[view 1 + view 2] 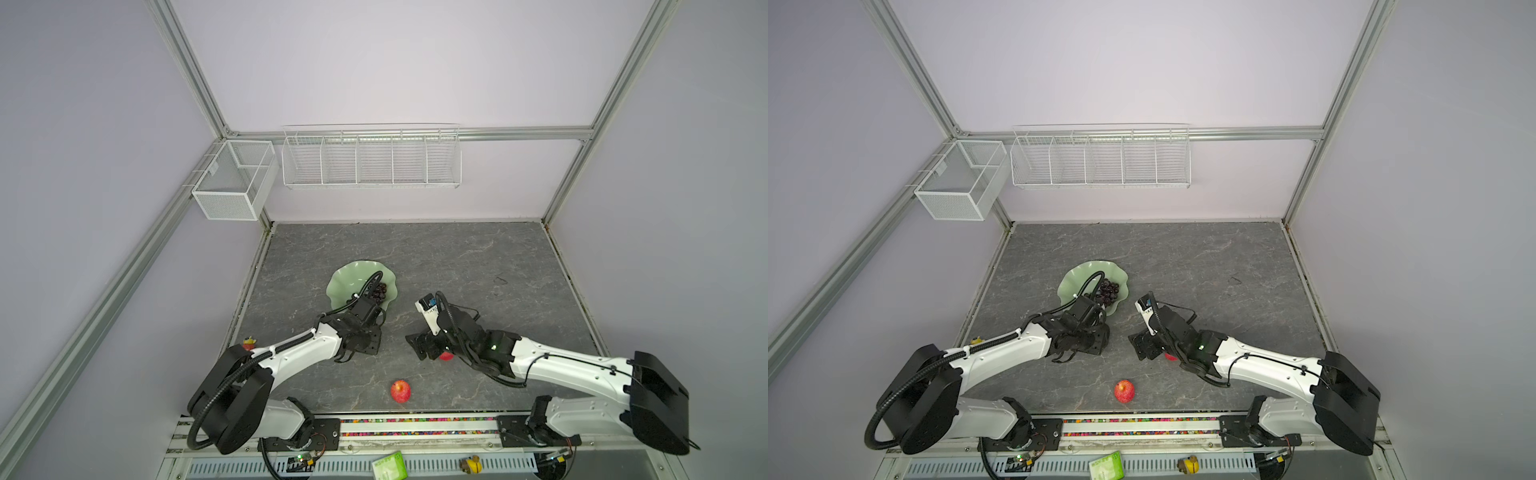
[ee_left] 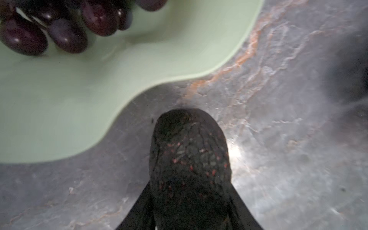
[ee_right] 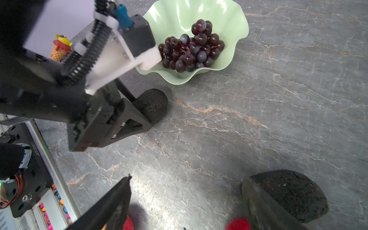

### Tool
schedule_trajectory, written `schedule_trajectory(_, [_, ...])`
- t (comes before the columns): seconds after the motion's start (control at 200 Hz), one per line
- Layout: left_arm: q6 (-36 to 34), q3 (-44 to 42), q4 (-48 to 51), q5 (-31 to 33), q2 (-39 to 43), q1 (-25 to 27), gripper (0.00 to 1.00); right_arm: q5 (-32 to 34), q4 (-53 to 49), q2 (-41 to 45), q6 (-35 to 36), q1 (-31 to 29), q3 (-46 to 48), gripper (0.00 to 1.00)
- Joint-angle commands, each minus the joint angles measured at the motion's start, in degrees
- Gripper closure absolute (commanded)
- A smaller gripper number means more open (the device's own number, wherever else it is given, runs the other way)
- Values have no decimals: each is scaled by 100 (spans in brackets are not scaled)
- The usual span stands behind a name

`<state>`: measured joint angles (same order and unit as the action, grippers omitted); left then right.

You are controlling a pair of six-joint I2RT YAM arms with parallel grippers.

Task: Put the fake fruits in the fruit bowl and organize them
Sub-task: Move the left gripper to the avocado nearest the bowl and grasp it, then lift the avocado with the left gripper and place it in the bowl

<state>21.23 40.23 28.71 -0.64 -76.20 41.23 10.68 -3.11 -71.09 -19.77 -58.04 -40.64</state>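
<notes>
Near apple (image 1: 400, 391) waits on the desk (image 1: 457, 257). Left tool (image 2: 190, 185) clamps one avocado (image 2: 189, 143); right tool (image 3: 186, 178) gapes above the second apple (image 3: 238, 225), second avocado (image 3: 288, 194) just beside it. Only grapes (image 3: 191, 47) sit in the bowl (image 3: 235, 39).

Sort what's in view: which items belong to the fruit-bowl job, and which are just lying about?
Job: fruit bowl, grapes in it, avocado by the bowl, second avocado, apple at the front edge, half-hidden apple.
Lying about: toy figure, wire baskets, green packet, yellow toy.
</notes>
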Motion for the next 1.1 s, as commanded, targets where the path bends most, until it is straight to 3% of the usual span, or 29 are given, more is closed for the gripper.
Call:
schedule_trajectory(0.0, [-286, 510, 295, -781, 571, 16, 61, -157, 154, 291, -127, 245, 97, 11])
schedule_trajectory(0.14, [-603, 1026, 446, -1023, 854, 1, 60, -334, 27, 251, 137, 428, -228, 11])
schedule_trajectory(0.325, [-842, 1888, 584, 287, 588, -380, 60, -773, 142, -120, 398, 449, -751, 11])
schedule_trajectory(0.535, [-1129, 2595, 582, 1030, -471, -1276, 60, -1290, 357, -523, 407, 443, -1129, 12])
schedule_trajectory(0.71, [-1216, 3184, 916, 847, -1549, -1785, 61, -1472, 483, -772, 298, 424, -1216, 12])
schedule_trajectory(1.095, [-1123, 3386, 803, 1292, -2588, -1811, 58, -1418, 333, -894, 395, 404, -1249, 11])
